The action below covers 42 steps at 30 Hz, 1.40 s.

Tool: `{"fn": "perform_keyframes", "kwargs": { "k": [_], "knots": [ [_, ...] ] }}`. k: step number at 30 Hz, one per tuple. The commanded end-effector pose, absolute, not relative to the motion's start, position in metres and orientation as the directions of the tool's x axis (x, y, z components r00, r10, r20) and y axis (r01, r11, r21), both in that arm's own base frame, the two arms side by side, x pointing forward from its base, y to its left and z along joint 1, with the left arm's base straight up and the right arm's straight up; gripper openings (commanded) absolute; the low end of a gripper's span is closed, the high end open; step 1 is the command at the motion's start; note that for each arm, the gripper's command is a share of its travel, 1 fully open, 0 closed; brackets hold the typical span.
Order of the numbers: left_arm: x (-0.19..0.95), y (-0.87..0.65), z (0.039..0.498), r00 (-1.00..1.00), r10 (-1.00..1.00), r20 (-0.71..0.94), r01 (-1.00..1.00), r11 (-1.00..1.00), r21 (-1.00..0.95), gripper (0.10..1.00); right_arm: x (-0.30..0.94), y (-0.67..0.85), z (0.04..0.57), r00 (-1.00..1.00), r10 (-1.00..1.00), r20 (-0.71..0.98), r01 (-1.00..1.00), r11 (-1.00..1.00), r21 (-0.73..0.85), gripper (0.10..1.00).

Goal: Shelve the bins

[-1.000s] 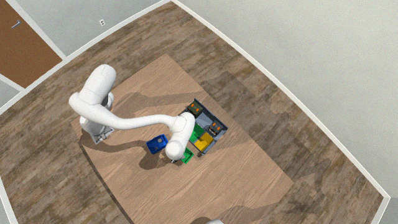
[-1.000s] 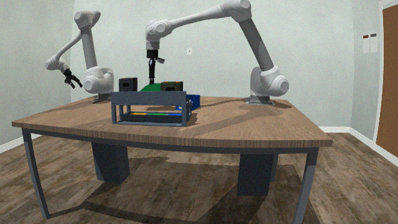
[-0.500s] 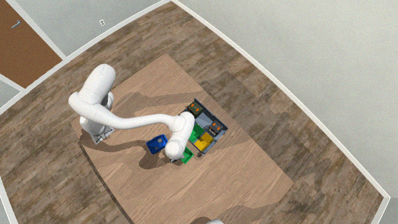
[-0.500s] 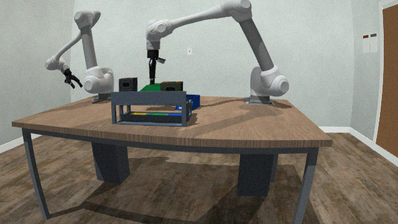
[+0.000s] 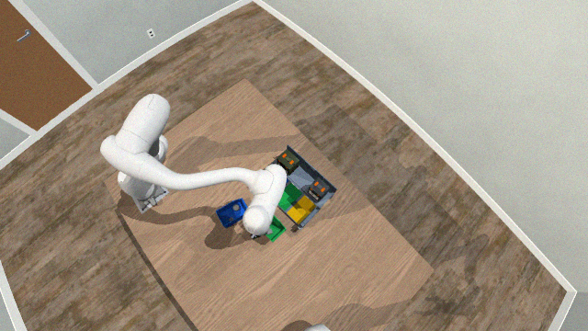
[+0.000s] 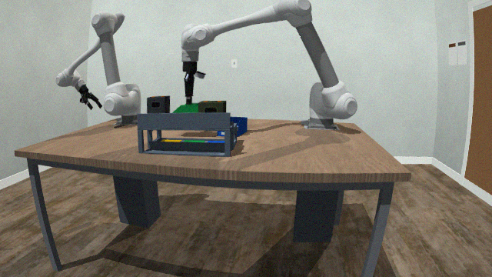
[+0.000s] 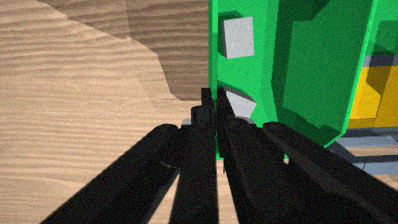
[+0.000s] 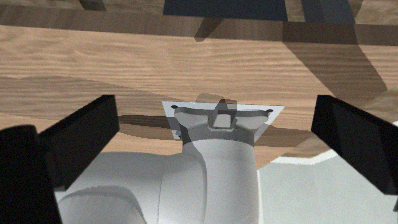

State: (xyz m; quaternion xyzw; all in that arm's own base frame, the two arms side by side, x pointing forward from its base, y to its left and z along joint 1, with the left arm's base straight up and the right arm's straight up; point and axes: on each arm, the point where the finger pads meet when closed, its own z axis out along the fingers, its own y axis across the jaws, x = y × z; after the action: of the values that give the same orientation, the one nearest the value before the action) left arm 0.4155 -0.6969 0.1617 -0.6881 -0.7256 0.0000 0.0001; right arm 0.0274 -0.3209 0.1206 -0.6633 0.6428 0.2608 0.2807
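Note:
My left gripper (image 6: 188,101) (image 7: 212,102) is shut on the side wall of the green bin (image 5: 276,231) (image 6: 186,108) (image 7: 261,65). The bin is tilted and held up beside the shelf; two grey parts show in it. The blue bin (image 5: 228,215) (image 6: 241,125) stands on the table with grey parts inside. The grey shelf (image 6: 181,121) (image 7: 380,164) has a yellow mark (image 5: 301,210) (image 6: 171,141), a green mark (image 5: 288,197) (image 6: 194,141) and a blue mark (image 6: 216,141) on its lower board. My right gripper (image 6: 95,107) (image 8: 214,112) is open and empty, away from the bins.
A dark grey box (image 5: 318,188) (image 6: 158,105) and an olive box (image 5: 288,161) (image 6: 214,106) stand on the shelf's upper board. The blue bin is close to the left arm's wrist. The left arm (image 5: 202,179) (image 6: 250,21) reaches over the table.

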Motion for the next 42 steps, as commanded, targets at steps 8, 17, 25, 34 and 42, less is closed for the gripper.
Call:
{"fn": "perform_keyframes", "kwargs": {
  "k": [8,17,25,34,42],
  "knots": [
    [0.416,-0.693,0.163,-0.002,1.000,-0.001,1.000,0.002,0.001,0.099,0.028,-0.321,0.121,0.038,-0.707,-0.706,-0.999,-0.016,-0.038,1.000],
    [0.416,-0.690,0.163,0.040,0.999,-0.001,0.999,-0.040,0.001,0.099,0.028,-0.321,0.121,0.038,-0.707,-0.706,-0.999,-0.016,-0.038,1.000],
    [0.416,-0.686,0.163,0.091,0.996,-0.001,0.996,-0.091,0.001,0.099,0.028,-0.321,0.121,0.038,-0.707,-0.706,-0.999,-0.016,-0.038,1.000],
    [0.417,-0.683,0.163,0.139,0.990,-0.001,0.990,-0.139,0.001,0.099,0.028,-0.321,0.121,0.038,-0.707,-0.706,-0.999,-0.016,-0.038,1.000],
    [0.417,-0.678,0.163,0.196,0.981,-0.001,0.981,-0.196,0.001,0.099,0.028,-0.321,0.121,0.038,-0.707,-0.706,-0.999,-0.016,-0.038,1.000]
  ]
}}
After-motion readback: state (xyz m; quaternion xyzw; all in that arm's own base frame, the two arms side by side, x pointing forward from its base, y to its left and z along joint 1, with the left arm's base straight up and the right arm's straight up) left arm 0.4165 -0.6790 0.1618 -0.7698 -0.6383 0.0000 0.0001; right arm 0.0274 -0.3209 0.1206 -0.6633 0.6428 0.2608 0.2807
